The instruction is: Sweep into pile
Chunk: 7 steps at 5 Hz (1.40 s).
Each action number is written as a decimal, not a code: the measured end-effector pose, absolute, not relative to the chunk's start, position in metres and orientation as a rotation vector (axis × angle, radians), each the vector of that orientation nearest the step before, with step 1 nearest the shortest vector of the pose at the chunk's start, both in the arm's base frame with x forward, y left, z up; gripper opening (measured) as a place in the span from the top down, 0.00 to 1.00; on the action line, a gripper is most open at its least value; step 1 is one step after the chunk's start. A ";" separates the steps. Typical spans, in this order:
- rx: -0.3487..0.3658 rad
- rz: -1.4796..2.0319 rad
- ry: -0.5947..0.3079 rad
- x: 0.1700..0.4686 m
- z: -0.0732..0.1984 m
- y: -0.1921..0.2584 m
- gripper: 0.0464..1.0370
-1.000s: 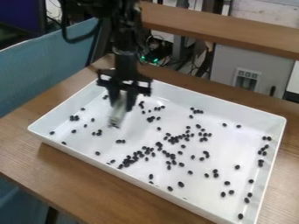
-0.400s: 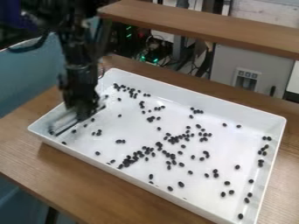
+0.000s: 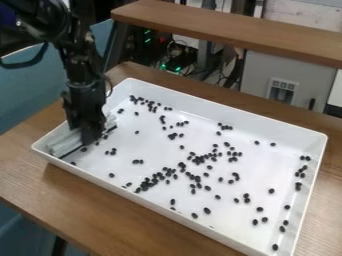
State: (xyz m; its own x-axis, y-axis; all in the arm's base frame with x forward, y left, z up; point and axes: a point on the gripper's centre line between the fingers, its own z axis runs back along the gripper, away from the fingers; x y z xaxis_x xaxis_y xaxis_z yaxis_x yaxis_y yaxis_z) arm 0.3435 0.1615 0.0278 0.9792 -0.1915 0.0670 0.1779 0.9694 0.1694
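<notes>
- Gripper (image 3: 89, 138): hanging down over the left end of the tray, as I see it. It's clenched on a pale sweeper (image 3: 65, 143).
- Sweeper lies low in the tray, one part out on either side of the gripper, dark strip along its lower edge. I can't tell from my camera if that edge touches the tray floor.
- Small dark pieces (image 3: 182, 165), bean-like: scattered over the floor of the white tray (image 3: 234, 114). I count no single pile.
- Thickest group is a loose slanting band, from near the tray's front wall up through the middle.
- Smaller cluster by the back left corner, plus a broken line along the right wall. Singles and pairs between.
- I've got a few pieces close to the sweeper too, some just beside the gripper.
- Black arm (image 3: 85, 67) comes in from the upper left.
- Tray sits on a wood-grain table (image 3: 100, 210). Wooden shelf (image 3: 234, 29) runs across behind, raised.
- Behind the table I see a pale grey cabinet (image 3: 264, 75), dark cables with green lights (image 3: 178, 68), and a blue panel (image 3: 27, 92) at left.
</notes>
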 end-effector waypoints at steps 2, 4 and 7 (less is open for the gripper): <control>0.101 -0.144 -0.071 0.350 0.017 0.136 0.66; -0.004 -0.167 -0.122 0.358 0.015 0.054 0.66; -0.156 -0.261 -0.209 0.377 0.027 -0.092 0.66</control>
State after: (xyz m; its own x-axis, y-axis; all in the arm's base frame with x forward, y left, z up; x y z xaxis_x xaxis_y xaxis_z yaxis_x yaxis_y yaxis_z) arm 0.3768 -0.0921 0.0270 0.9448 -0.2385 0.2248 0.2709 0.9544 -0.1256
